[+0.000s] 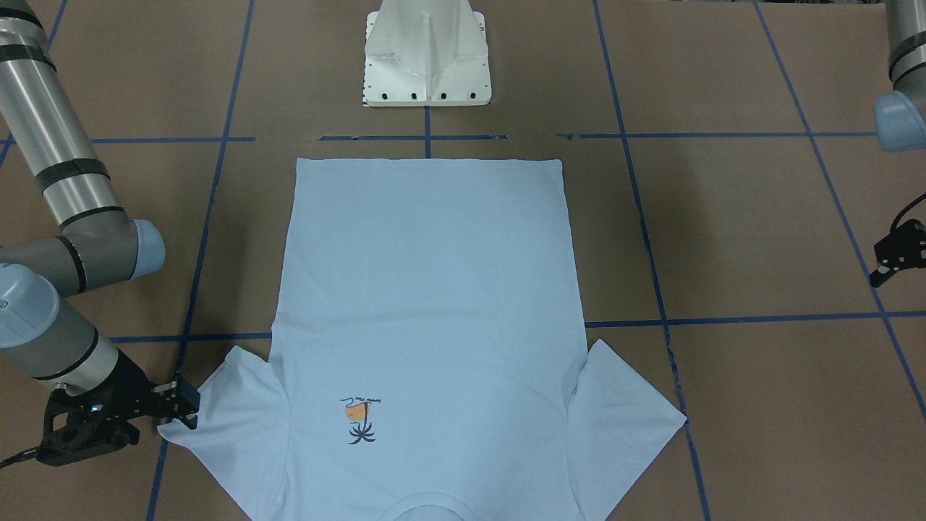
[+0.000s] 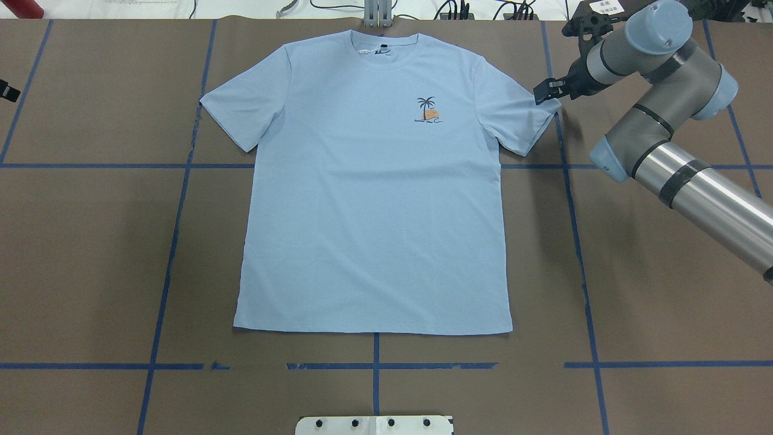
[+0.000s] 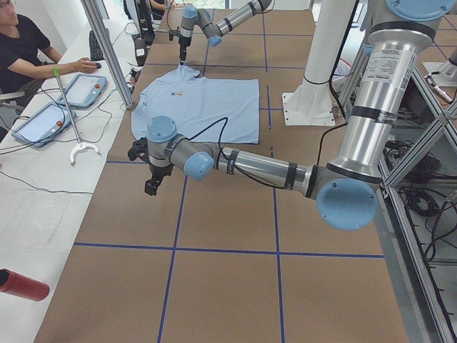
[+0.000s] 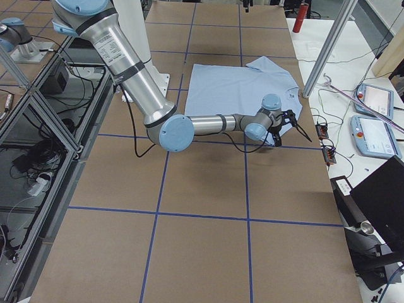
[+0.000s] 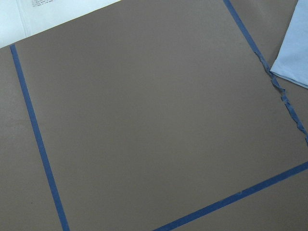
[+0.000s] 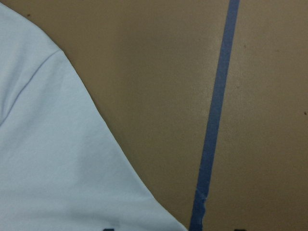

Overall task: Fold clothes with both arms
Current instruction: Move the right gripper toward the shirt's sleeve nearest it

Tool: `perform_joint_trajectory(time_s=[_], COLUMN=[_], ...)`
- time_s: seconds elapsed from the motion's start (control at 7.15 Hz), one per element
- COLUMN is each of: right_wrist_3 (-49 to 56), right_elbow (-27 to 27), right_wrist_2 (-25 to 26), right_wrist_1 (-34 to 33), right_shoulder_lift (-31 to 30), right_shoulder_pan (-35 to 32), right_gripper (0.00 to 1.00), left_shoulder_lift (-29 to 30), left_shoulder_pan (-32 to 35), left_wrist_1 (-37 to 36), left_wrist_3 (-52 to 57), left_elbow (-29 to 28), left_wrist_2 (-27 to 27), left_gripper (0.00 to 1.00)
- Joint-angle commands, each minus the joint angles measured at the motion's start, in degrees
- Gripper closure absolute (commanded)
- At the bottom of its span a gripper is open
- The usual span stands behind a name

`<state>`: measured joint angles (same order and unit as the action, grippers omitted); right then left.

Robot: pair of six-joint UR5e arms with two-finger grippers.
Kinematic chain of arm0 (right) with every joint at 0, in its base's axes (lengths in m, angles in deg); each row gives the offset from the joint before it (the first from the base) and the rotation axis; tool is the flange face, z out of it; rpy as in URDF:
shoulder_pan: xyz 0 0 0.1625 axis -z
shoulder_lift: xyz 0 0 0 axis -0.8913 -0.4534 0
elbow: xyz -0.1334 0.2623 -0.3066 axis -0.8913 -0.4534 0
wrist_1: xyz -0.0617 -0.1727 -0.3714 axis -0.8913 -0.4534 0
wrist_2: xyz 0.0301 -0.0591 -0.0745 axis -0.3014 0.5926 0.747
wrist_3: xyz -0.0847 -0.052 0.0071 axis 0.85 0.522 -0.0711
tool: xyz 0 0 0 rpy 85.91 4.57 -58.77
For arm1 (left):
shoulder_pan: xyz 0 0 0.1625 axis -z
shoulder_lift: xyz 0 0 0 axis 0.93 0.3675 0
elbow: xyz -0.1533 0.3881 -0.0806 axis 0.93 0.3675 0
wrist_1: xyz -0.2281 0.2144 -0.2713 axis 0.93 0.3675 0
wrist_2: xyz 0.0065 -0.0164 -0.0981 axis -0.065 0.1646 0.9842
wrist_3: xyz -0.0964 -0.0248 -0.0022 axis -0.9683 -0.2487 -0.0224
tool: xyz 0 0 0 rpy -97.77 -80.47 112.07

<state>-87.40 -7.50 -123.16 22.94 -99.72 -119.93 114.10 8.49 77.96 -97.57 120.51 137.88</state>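
Observation:
The pale light-blue T-shirt (image 2: 374, 211) lies flat and spread out on the brown table, neckline at the far side, with a palm print (image 2: 427, 110) on the chest. It also shows in the front-facing view (image 1: 434, 289). My right gripper (image 2: 546, 90) is low at the tip of the shirt's right-hand sleeve, jaws apart and empty; the front-facing view shows it (image 1: 181, 404) at that sleeve corner. The right wrist view shows the sleeve, part of the shirt's body and the table with a tape line. My left gripper (image 1: 897, 260) hangs off to the side, well clear of the other sleeve; it is open.
The white pedestal base (image 1: 427, 65) stands at the robot's edge of the table. Blue tape lines (image 2: 175, 241) cross the brown surface. A side bench with tablets (image 3: 78, 89) and a seated operator lies beyond the far edge. A red cylinder (image 3: 21, 284) lies near the left end.

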Motion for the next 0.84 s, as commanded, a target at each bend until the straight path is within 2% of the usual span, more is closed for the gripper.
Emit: perform_joint_trajectory(time_s=[0.0, 0.14, 0.42, 0.7], right_wrist_3=[0.0, 0.0, 0.0, 0.0], right_elbow=[-0.7, -0.7, -0.7, -0.6], right_wrist_2=[0.0, 0.0, 0.0, 0.0], right_wrist_1=[0.0, 0.0, -0.1, -0.1], right_shoulder_lift=[0.0, 0.0, 0.0, 0.4], right_shoulder_pan=[0.5, 0.5, 0.5, 0.5], right_gripper=[0.21, 0.27, 0.53, 0.68], left_shoulder_lift=[-0.2, -0.2, -0.2, -0.2], left_shoulder_pan=[0.1, 0.1, 0.1, 0.2], left_wrist_1=[0.0, 0.0, 0.0, -0.1], left_wrist_3=[0.1, 0.1, 0.1, -0.1], left_elbow=[0.0, 0.0, 0.0, 0.1], left_wrist_2=[0.0, 0.0, 0.0, 0.0], left_gripper=[0.00, 0.00, 0.00, 0.00])
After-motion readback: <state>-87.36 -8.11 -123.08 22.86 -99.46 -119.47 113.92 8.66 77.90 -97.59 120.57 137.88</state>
